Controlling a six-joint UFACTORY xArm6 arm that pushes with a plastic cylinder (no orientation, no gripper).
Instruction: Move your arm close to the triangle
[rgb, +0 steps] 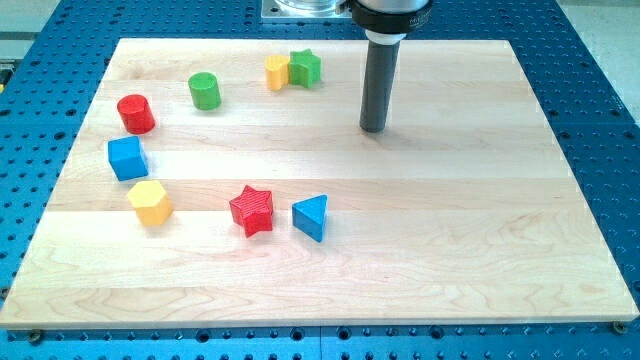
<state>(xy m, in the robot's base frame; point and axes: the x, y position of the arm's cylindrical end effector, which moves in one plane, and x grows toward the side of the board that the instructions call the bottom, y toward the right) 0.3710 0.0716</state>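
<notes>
Approach to the blue triangle is being judged as not yet made.

The rod's tip is being held on bare wood of the wooden board, well apart from every block and touching none (a plain rod, so nothing is being gripped or carried). The triangle is being left just beside the red star, lower and to the view's left of the tip; the whole gap is being left to close.
</notes>
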